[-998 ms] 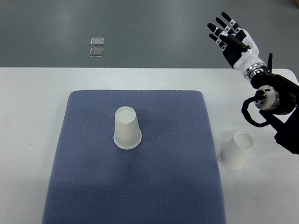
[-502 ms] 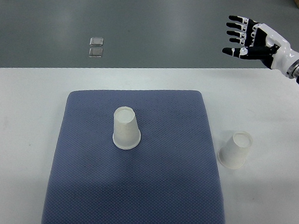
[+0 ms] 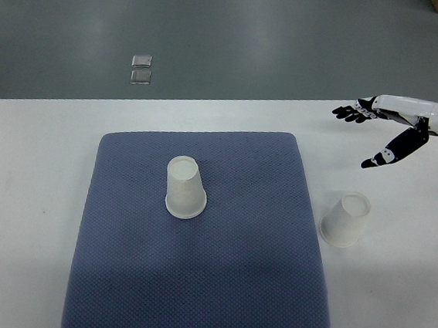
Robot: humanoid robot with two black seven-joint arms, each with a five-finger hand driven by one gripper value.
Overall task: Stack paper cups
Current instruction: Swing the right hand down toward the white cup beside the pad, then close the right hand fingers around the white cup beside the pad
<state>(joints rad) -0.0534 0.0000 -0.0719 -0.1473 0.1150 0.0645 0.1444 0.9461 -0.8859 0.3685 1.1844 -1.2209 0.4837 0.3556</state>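
Right hand [image 3: 389,128] hangs spread wide and empty over the tabletop's [image 3: 33,162] far right edge. One cup [image 3: 185,188] sits mid-mat [image 3: 199,286], another cup [image 3: 345,220] just off the mat's right edge.

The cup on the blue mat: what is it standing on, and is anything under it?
The upside-down paper cup stands rim-down on the blue mat, which lies on the white table. Whatever is inside the cup is covered by its walls and cannot be seen.

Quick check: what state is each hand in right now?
Left hand: not in view.
Right hand: open, fingers spread, holding nothing, above the table's far right, apart from both paper cups.
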